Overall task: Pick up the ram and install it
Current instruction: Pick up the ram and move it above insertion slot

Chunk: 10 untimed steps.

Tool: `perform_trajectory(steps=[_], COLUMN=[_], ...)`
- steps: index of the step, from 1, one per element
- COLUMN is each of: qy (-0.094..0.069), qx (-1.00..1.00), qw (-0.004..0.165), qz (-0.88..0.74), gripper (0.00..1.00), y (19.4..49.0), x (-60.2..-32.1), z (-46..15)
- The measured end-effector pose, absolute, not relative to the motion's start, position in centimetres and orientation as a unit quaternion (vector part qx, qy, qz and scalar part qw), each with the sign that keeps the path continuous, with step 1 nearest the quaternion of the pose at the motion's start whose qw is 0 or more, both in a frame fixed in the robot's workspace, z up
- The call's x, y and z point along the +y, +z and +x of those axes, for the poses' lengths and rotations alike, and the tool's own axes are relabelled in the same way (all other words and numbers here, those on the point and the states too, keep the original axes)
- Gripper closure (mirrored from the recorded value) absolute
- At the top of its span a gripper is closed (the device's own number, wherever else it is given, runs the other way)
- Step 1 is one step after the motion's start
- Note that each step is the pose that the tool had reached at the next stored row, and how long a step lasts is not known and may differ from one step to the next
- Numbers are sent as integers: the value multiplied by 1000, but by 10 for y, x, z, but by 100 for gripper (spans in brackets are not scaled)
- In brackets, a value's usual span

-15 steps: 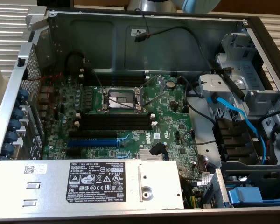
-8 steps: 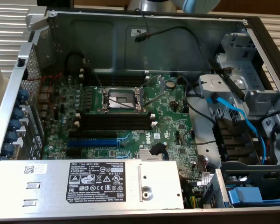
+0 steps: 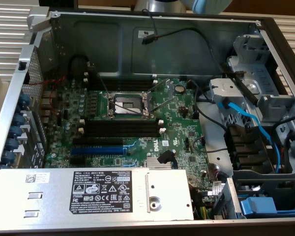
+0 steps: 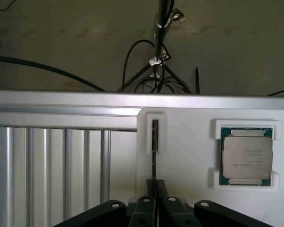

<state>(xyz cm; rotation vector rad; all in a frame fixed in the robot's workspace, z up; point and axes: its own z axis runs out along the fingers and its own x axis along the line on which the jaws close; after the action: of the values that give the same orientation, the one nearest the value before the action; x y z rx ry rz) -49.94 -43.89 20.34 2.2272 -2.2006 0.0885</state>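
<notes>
Computer case (image 3: pixel 152 44) lies open across the exterior view, with the motherboard (image 3: pixel 182 123) at the centre and black memory slots (image 3: pixel 120 127) slightly toward the exterior view's left. Ribbed metal surface (image 4: pixel 47 161) carries a white holder (image 4: pixel 189 151). The pincer (image 4: pixel 155 189) is clamped together on the ram (image 4: pixel 155 137), which stands edge-on in the holder's narrow pocket, near a processor (image 4: pixel 246 156) seated in its own recess.

Black jointed claw (image 4: pixel 155 185). Thin dark ram (image 4: pixel 155 137), edge-on, in white moulded holder (image 4: pixel 189 165). Processor chip (image 4: pixel 246 155): matte silver lid, green border. Ribbed silver aluminium table (image 4: pixel 47 165). Green motherboard (image 3: pixel 179 125): blue expansion slot (image 3: pixel 96 150), black memory slots (image 3: pixel 120 129), white end clips (image 3: pixel 162 131).
</notes>
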Motion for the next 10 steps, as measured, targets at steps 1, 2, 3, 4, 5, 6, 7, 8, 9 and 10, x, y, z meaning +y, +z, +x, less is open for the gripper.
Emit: perform_trajectory(steps=[1, 2, 3, 4, 5, 6, 7, 8, 9, 10], qy=[28, 28, 28, 28, 28, 28, 28, 28, 28, 29], qx=[-703, -703, -703, -703, -703, -703, -703, -703, -703, -703], qw=[5, 5, 5, 5, 5, 5, 4, 4, 3, 2], qz=[711, 711, 711, 711, 711, 711, 711, 711, 711, 711], gripper=[88, 88, 88, 88, 88, 88, 88, 88, 88, 88], y=[203, 203, 203, 203, 203, 203, 203, 203, 203, 203], x=[-439, -439, -439, -439, -439, -439, -439, -439, -439, -439], z=[-499, -499, -499, -499, -499, -499, -500, -500, -500, -501])
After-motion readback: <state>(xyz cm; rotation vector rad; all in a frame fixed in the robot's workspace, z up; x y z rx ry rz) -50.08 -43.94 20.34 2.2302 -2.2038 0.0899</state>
